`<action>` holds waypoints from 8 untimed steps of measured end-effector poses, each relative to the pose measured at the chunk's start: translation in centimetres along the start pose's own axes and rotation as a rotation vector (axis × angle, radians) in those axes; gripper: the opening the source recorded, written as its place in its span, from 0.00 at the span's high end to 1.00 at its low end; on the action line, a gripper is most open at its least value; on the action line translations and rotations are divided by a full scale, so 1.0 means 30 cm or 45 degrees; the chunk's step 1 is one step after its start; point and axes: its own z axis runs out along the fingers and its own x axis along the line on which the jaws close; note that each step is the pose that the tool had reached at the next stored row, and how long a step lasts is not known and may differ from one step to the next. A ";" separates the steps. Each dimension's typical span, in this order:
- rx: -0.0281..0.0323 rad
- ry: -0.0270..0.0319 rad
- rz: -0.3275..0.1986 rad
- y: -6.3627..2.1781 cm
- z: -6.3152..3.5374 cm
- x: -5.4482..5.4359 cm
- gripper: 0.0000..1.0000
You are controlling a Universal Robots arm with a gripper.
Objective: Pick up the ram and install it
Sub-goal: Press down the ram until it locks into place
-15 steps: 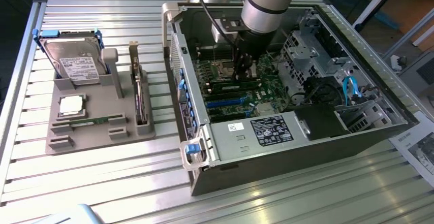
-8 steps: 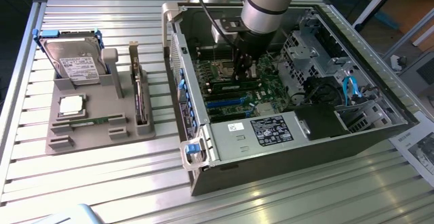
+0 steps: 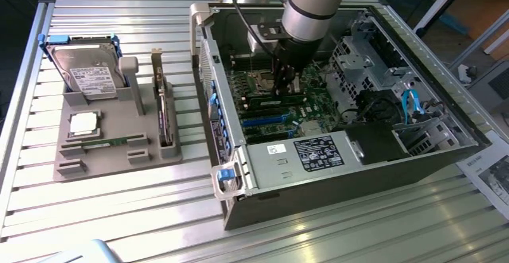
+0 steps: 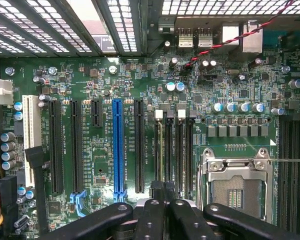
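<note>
The gripper [image 3: 280, 91] reaches down into the open computer case [image 3: 238, 206] from above, its fingers pressed together over the motherboard [image 3: 314, 111], with nothing visibly held between them. In the wrist view the fingertips [image 4: 162, 202] meet right at the near ends of the memory slots [image 4: 174, 150], beside the empty processor socket [image 4: 236, 187] and a little apart from the blue expansion slot [image 4: 118, 147].

Room is tight: the case walls rise on all sides, a drive cage [image 3: 358, 54] stands on the exterior view's right of the arm, and the power supply [image 3: 318, 152] closes off the near end. The space straight above the board is open.

A ram stick [image 3: 278, 103] lies in a slot just below the fingertips, its long axis running along the slot, roughly left to right in the exterior view; whether it is fully seated I cannot tell. Another ram stick [image 3: 111, 142] lies flat in the grey holder [image 3: 147, 155] well outside the case, on the exterior view's left, also pointing left to right, near the square processor chip [image 3: 83, 124] and a hard drive [image 3: 92, 72]. The slatted table [image 3: 318, 239] around them is open
</note>
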 end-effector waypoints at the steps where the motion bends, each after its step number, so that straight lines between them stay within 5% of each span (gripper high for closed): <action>1: 0.0024 0.0006 0.000 0.000 0.003 0.000 0.90; 8: 0.0026 0.0007 0.000 0.000 0.005 0.001 0.90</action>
